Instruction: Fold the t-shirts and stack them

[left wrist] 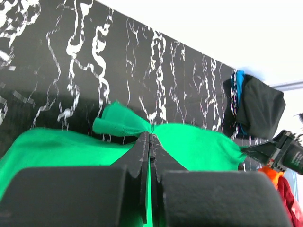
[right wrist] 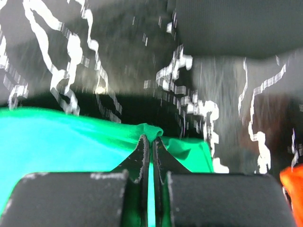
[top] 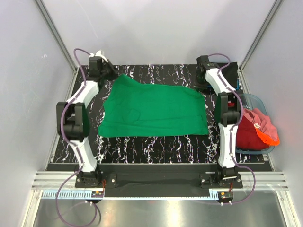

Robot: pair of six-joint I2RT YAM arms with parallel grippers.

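Observation:
A bright green t-shirt [top: 154, 109] lies spread on the black marbled table [top: 156, 144]. My left gripper [top: 112, 76] is shut on its far left corner; in the left wrist view [left wrist: 149, 135] the green cloth [left wrist: 199, 142] bunches at the closed tips. My right gripper [top: 201, 86] is shut on the far right corner; in the right wrist view [right wrist: 151, 138] a fold of green cloth [right wrist: 71, 137] sits pinched between the tips. A black shirt [top: 232, 72] with a blue one under it [left wrist: 240, 82] lies at the far right corner.
A clear plastic tub [top: 256, 100] stands at the table's right edge, holding a maroon-red shirt [top: 248, 137] with pink and orange cloth [top: 265, 127] on top. Grey walls and metal frame posts [top: 54, 33] enclose the table.

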